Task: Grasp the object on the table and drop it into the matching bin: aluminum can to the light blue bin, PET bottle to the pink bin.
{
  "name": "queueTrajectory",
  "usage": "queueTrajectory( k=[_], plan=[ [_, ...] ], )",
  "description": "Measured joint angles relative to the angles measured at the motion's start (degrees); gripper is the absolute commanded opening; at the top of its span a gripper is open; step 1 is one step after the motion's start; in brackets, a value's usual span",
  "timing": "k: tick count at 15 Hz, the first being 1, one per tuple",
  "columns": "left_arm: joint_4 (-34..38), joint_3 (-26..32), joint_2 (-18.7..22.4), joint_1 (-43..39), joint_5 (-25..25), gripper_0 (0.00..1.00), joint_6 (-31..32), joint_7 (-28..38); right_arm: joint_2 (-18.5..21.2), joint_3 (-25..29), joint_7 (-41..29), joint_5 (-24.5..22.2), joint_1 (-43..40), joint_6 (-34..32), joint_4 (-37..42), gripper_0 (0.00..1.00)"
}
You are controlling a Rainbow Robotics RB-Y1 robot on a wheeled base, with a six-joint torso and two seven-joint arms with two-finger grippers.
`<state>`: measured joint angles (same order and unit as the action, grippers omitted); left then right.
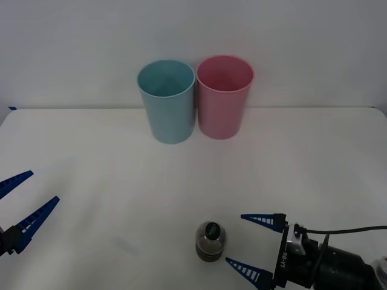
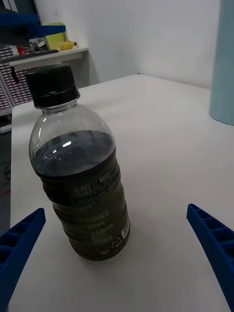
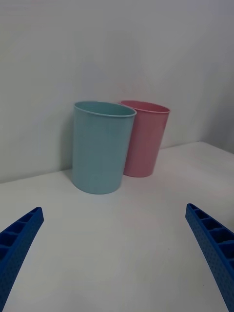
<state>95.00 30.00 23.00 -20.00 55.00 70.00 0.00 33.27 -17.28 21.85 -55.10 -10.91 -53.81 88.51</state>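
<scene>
Bottle [image 1: 210, 241] stands straight up on the counter [image 1: 314, 175], just beside the right gripper [image 1: 254, 244], whose jaws are wide apart. Left gripper [image 1: 21, 202] waits far off, jaws apart too.

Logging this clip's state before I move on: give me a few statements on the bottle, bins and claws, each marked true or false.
1. The PET bottle stands upright on the table. True.
2. The right claw is shut on the bottle. False: it is open beside the bottle, not touching it.
3. The pink bin stands to the right of the light blue bin. True.
4. The bottle's cap is off. False: a black cap is on.
5. The left claw is open, far from the bottle. True.
</scene>
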Motion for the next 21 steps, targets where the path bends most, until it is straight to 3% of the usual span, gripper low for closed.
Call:
queueTrajectory(
  k=[4, 14, 15, 16, 17, 18, 21],
  plan=[
    [0.0, 0.0, 0.0, 0.0, 0.0, 1.0, 0.0, 0.0, -0.41, -3.06, 1.01, -0.56, 1.27, 2.37, 0.0, 1.0],
    [0.0, 0.0, 0.0, 0.0, 0.0, 1.0, 0.0, 0.0, -5.72, -5.96, 1.2, -5.8, 2.46, 5.81, 0.0, 1.0],
    [0.0, 0.0, 0.0, 0.0, 0.0, 1.0, 0.0, 0.0, -5.82, -6.22, 1.35, -5.8, 2.5, 6.33, 0.0, 0.78],
    [0.0, 0.0, 0.0, 0.0, 0.0, 1.0, 0.0, 0.0, -5.82, -6.34, 1.6, -5.8, 2.53, 6.64, 0.0, 0.13],
    [0.0, 0.0, 0.0, 0.0, 0.0, 1.0, 0.0, 0.0, -5.8, -6.36, 1.86, -5.83, 2.51, 6.84, 0.0, 0.03],
    [0.0, 0.0, 0.0, 0.0, 0.0, 1.0, 0.0, 0.0, -5.83, -6.39, 2.11, -5.88, 2.55, 7.02, 0.0, 0.0],
    [0.0, 0.0, 0.0, 0.0, 0.0, 1.0, 0.0, 0.0, -6.02, -6.45, 2.93, -5.88, 2.61, 7.21, 0.0, 0.0]
  ],
)
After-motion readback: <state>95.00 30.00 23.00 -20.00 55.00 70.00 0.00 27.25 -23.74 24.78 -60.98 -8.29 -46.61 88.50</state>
